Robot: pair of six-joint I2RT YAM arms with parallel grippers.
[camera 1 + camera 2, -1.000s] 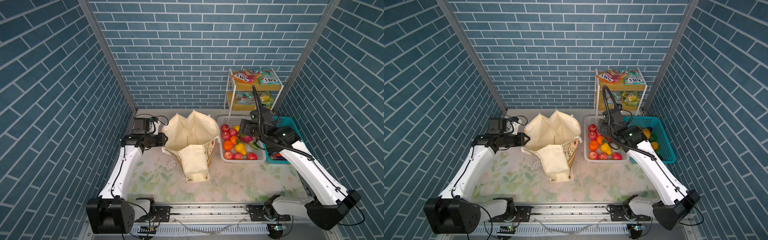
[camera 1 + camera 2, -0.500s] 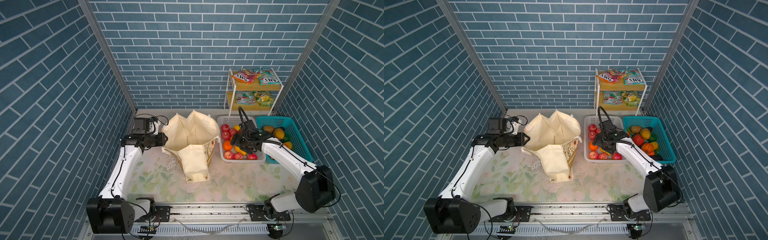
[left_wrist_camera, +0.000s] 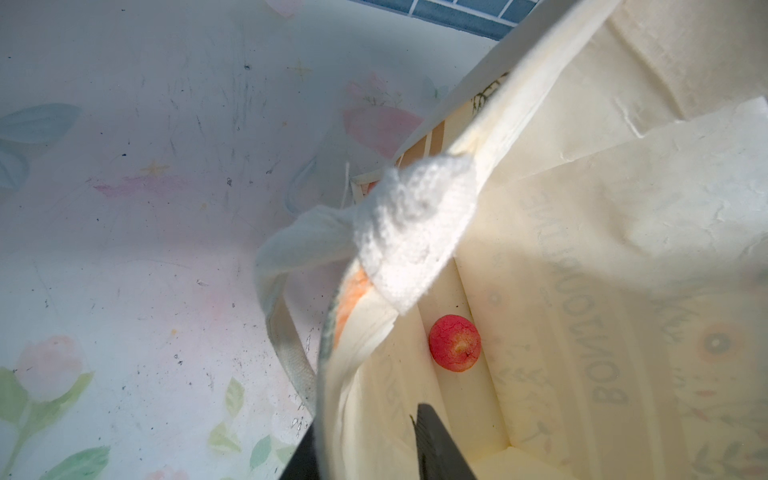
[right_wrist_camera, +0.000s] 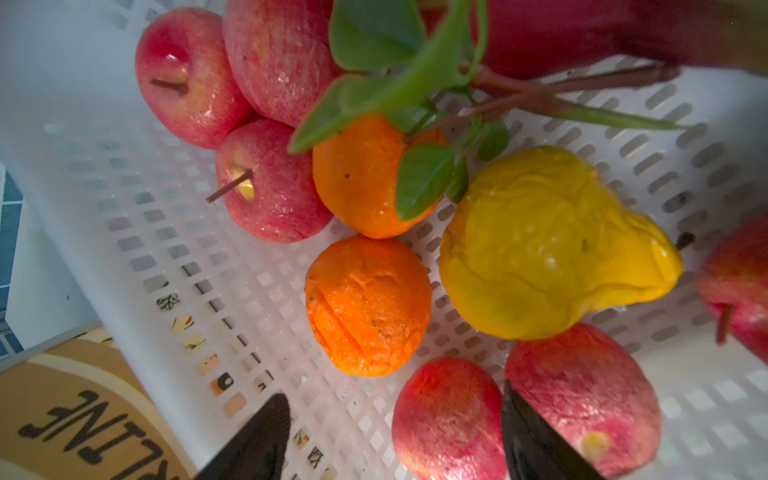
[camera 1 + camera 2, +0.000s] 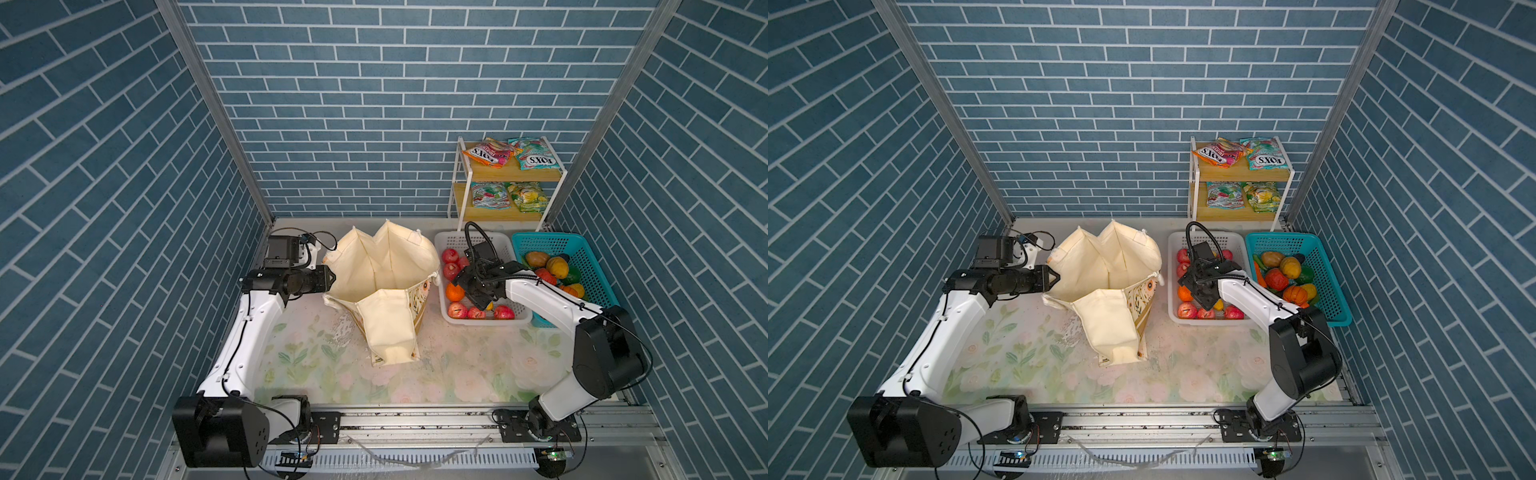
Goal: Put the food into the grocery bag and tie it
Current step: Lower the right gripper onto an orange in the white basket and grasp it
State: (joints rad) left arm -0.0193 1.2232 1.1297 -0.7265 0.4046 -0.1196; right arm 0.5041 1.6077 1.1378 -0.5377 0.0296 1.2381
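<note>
Left jaws pinch the grocery bag rim — a red apple lies inside. Right jaws, spread, flank another apple in the white basket; a neighbour apple crowds one side.

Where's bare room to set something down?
Free: the mat in front of the bag and in front of the white basket. The bag's floor holds only one apple. Crowded: the white basket, the teal basket, the shelf.
</note>
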